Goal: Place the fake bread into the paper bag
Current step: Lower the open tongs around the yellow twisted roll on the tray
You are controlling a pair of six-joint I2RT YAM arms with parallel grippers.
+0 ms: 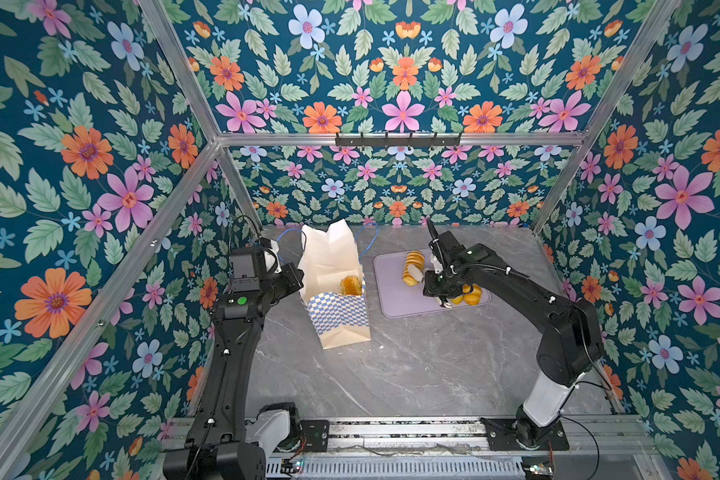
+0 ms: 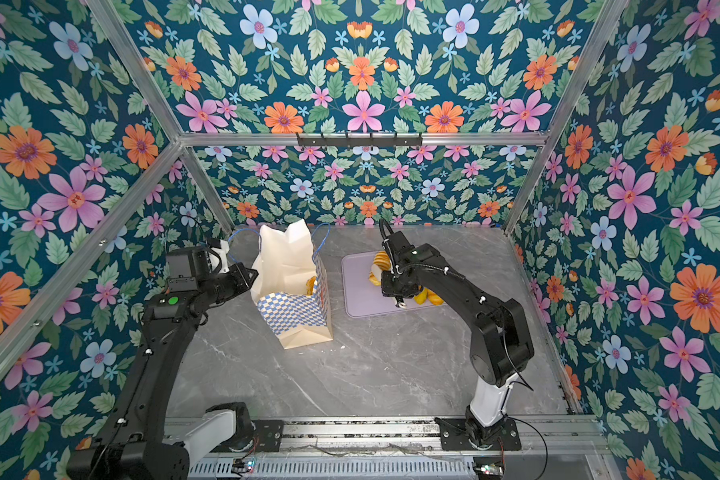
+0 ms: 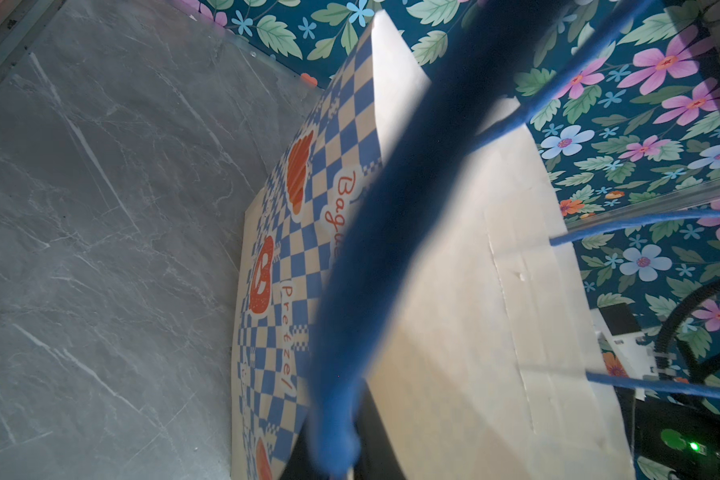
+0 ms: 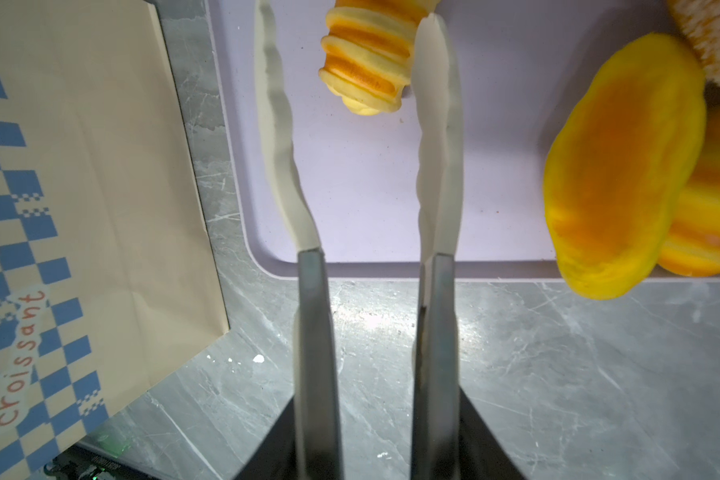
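Lilac tray under right claw, which stands part open and empty, roll between its tips; next, I judge, close on it; left claw is pinched on cord of bag

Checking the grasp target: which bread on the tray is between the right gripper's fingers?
The pale ridged roll: its end shows between the right gripper's open fingers. The smooth yellow bun and the striped roll under it lie off to one side.
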